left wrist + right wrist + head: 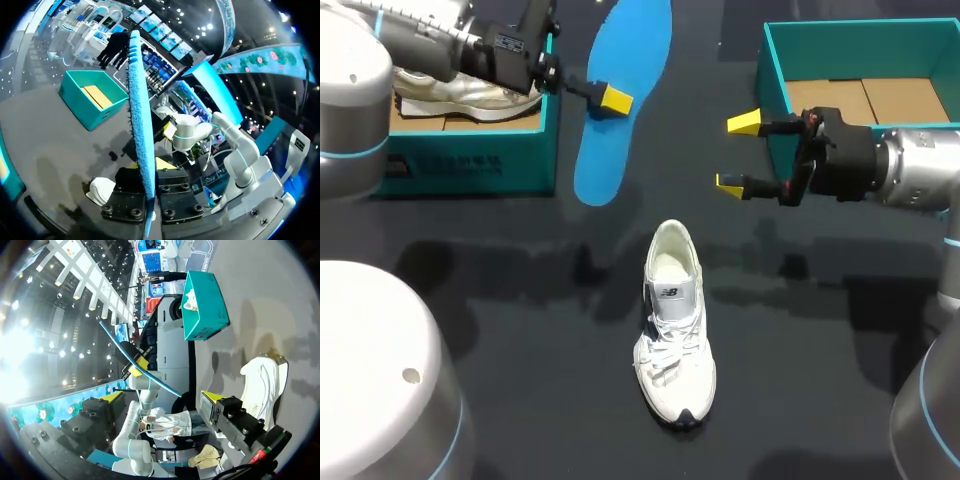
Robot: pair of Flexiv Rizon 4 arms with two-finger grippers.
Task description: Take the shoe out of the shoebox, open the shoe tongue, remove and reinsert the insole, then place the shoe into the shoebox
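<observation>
Shoe lower centre of head view, upright on dark table, apart from both boxes: white sneaker, white laces, grey tongue, dark patch at toe, toe toward bottom edge. Your left gripper clamped on blue insole, upper centre; in left wrist view insole stands edge-on between its fingers. Your right gripper right of centre, fingers spread wide. Teal shoebox upper right, cardboard floor showing. Second teal box upper left holds pale shoe.

Shoe sits mid-surface. Insole is behind it, up off the surface, pinched in the left claw. Left box back left, right box back right, right claw just beside that one.
</observation>
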